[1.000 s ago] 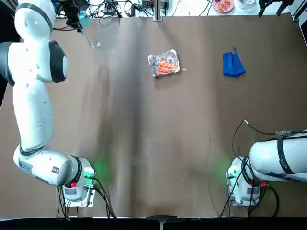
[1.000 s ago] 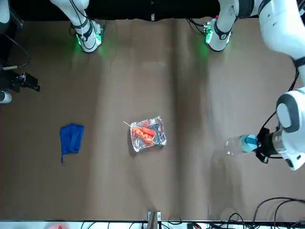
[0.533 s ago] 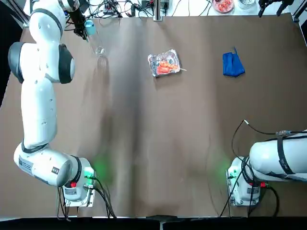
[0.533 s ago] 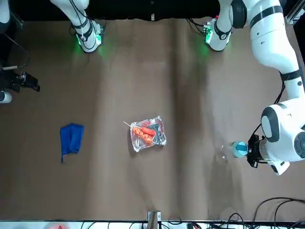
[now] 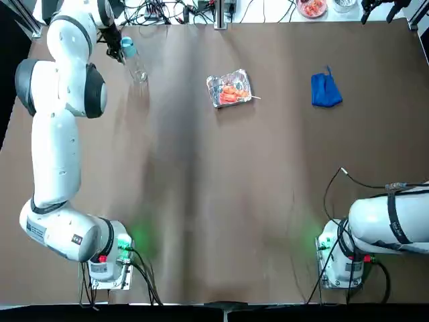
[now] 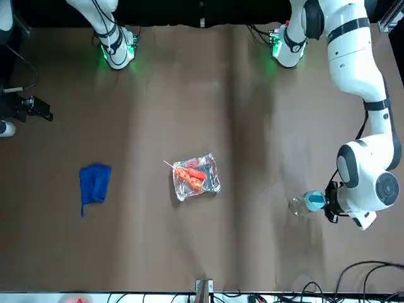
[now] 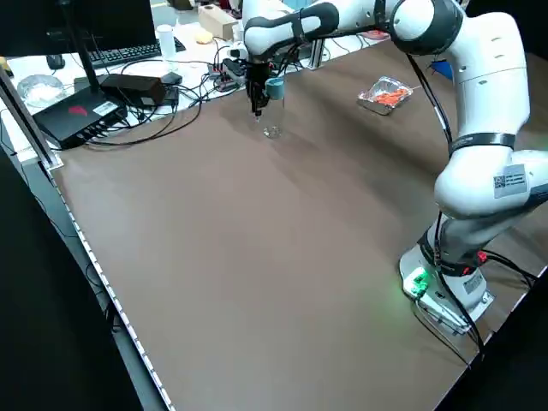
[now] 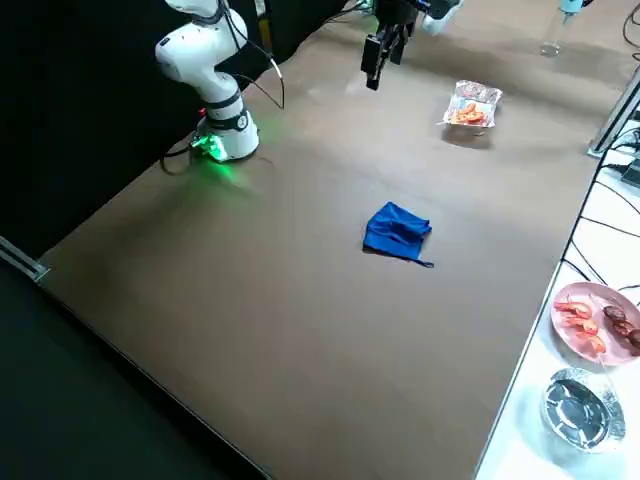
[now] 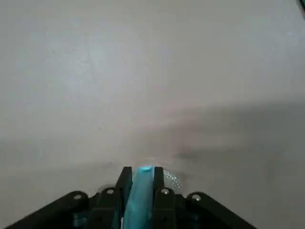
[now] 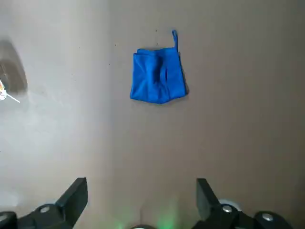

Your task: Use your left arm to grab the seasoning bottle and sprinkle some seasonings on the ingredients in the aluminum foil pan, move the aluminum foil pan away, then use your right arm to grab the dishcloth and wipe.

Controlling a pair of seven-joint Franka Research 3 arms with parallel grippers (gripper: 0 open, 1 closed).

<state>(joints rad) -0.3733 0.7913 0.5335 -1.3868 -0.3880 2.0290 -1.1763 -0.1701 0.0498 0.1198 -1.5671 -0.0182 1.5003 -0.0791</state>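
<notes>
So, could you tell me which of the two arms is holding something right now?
The left arm: its gripper is shut on the seasoning bottle's blue cap. The right gripper hangs open and empty, short of the dishcloth.

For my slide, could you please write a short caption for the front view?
Left gripper holds the bottle by its cap, far from the foil pan and cloth.

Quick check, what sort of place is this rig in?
Probably a robotics lab bench: a brown table with two arms bolted on, a cable tangle and keyboard at its edge, and plated food as props.
</notes>
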